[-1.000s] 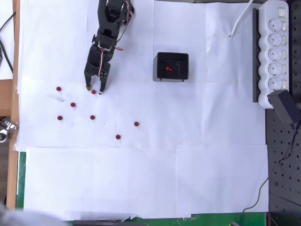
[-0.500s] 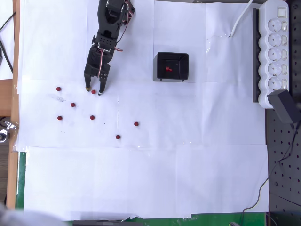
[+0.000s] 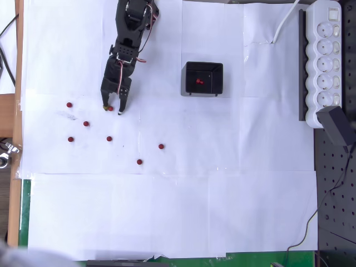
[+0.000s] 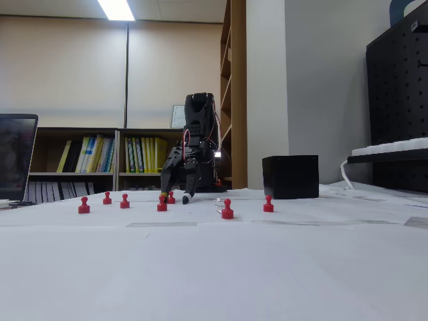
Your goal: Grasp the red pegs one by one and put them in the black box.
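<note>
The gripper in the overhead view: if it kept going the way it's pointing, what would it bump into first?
Probably the red peg sitting between the open fingers of the gripper, then the white paper beneath; its exact height is unclear.

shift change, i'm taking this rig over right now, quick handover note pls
Gripper: down at the paper, jaws open astride one red peg, not closed on it yet.
Black box: to the right of the arm in the overhead view, one peg inside.
Done: one peg boxed.
Left: seven pegs on the paper, the one between the jaws plus six loose ones spread below and left of the gripper in the overhead view.
</note>
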